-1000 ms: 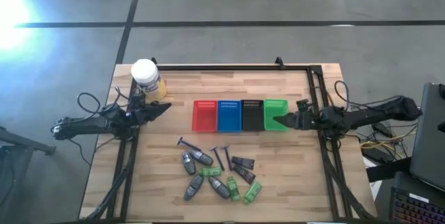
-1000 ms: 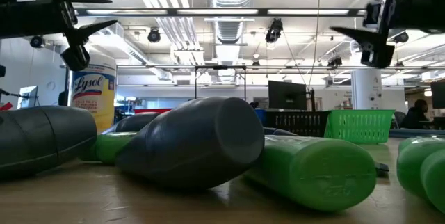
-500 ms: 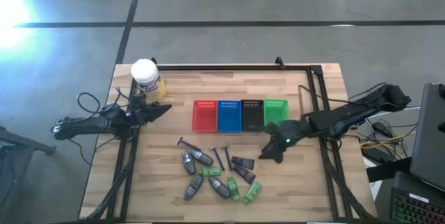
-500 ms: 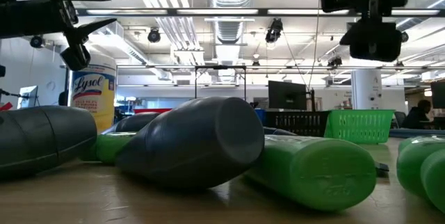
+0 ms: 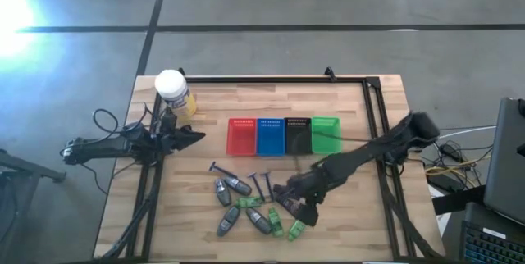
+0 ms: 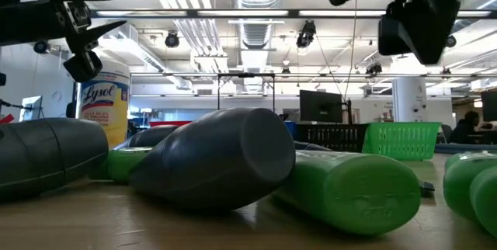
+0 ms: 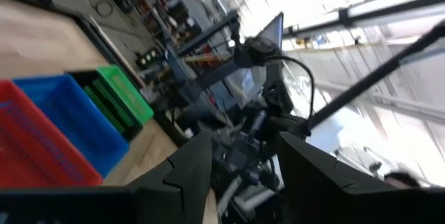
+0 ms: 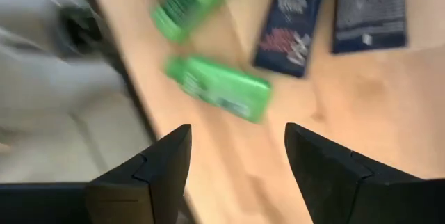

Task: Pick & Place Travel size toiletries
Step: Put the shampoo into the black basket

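Observation:
The travel size toiletries (image 5: pixel 258 202) lie in a loose pile on the near middle of the wooden table: grey oval tubes (image 5: pixel 225 188), green tubes (image 5: pixel 297 227), thin purple razors (image 5: pixel 221 168) and dark packets (image 5: pixel 287 190). My right gripper (image 5: pixel 289 201) hovers open over the pile's right side. In its wrist view a green tube (image 8: pixel 219 88) and two dark packets (image 8: pixel 292 22) lie flat on the wood beyond the open right gripper (image 8: pixel 236 165). My left gripper (image 5: pixel 195 137) waits open at the table's left, above the surface.
Four baskets stand in a row behind the pile: red (image 5: pixel 241 136), blue (image 5: pixel 269 136), black (image 5: pixel 296 135), green (image 5: pixel 325 131). A white-capped yellow jar (image 5: pixel 172 92) stands at the far left corner. A dark frame (image 5: pixel 271 79) runs along the table's edges.
My right gripper has swung from beside the green basket toward the near edge and to the left, and now hangs over the right side of the toiletry pile. Nothing on the table has moved.

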### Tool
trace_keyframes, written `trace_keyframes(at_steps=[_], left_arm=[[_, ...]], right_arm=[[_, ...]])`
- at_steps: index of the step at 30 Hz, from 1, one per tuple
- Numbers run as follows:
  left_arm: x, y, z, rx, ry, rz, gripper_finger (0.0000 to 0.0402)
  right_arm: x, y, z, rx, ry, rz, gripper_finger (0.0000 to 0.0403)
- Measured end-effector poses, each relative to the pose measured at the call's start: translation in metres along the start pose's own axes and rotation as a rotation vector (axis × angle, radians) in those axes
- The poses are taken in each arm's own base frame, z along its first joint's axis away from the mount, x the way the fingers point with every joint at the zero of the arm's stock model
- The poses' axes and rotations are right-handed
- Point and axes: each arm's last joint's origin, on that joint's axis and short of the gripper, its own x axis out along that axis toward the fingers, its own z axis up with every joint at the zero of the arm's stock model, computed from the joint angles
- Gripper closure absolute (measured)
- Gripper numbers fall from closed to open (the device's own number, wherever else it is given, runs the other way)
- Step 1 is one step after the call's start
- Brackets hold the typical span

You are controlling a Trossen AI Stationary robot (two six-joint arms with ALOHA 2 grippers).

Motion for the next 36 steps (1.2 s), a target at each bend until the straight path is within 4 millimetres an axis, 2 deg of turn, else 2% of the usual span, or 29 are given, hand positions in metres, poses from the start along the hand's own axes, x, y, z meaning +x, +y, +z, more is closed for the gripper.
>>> trace_keyframes(at_steps=[8,11,15,18,24,30,36], left_arm=[[0.000,0.002,-0.002,-0.028,0.038,0.010,0.0234],[0.000,0.002,-0.002,-0.029,0.039,0.015,0.0234],[0.000,0.003,-0.002,-0.031,0.030,0.022,0.0234],[0.000,0.003,-0.002,-0.051,0.029,0.022,0.0234],[0.000,0.003,-0.002,-0.079,0.007,0.036,0.0234],[0.000,0.003,-0.001,-0.081,0.006,0.036,0.0234],[0.000,0.003,-0.002,-0.082,0.010,0.042,0.0234]], right_arm=[[0.038,0.042,-0.012,-0.584,0.259,-0.269,0.0144],[0.051,0.054,-0.019,-0.790,0.251,-0.345,0.0122],[0.062,0.062,-0.024,-0.968,0.188,-0.449,0.0090],[0.068,0.064,-0.025,-1.018,0.143,-0.478,0.0067],[0.080,0.066,-0.032,-1.099,0.110,-0.426,0.0041],[0.096,0.068,-0.035,-1.200,0.042,-0.345,0.0049],[0.095,0.068,-0.026,-1.209,-0.011,-0.326,0.0068]])
